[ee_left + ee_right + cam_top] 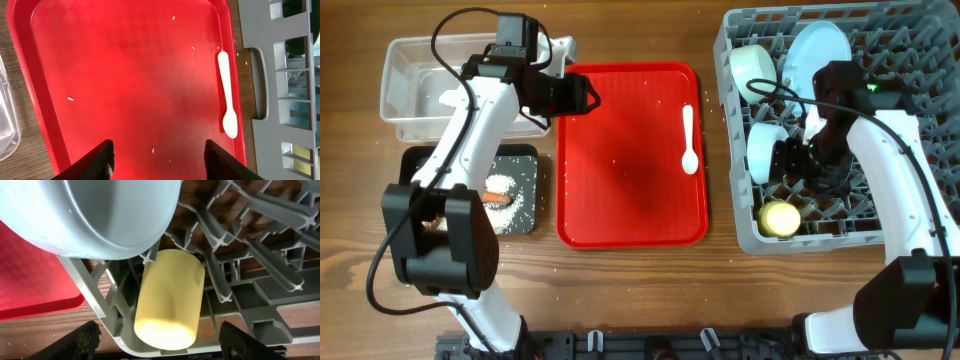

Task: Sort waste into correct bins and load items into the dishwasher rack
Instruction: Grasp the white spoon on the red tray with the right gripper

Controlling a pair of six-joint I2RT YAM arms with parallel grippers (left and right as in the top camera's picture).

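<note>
**Spoon is the last item out; both grippers open and empty**

My left gripper hovers over the red tray, at its far-left corner in the overhead view. The fingers are partly open with nothing between them. It points across the tray at the white plastic spoon, which lies flat along the tray's right edge, bowl end toward the near side. The spoon looks like the only item not racked, so I judge it the step in hand. It is thin, flat and close to the raised rim, so pinching it could be awkward.

My right gripper is inside the dishwasher rack, just right of the red tray. Its fingers are apart and hold nothing. It sits over the small yellow cup, which is lodged between pegs in the rack corner nearest the tray; I can't tell whether it stands or lies.

The light blue bowl is tipped against pegs just beyond the cup. The pale green bowl and light blue plate stand on edge further back, probably leaning on pegs.

Left of the red tray, the shallow black tray holds rice grains and the carrot stick. The clear tub beyond it holds a white crumple, likely the napkin.

The wooden table shows a few stray grains, as does the red tray. Nothing of the room shows beyond the table.
</note>
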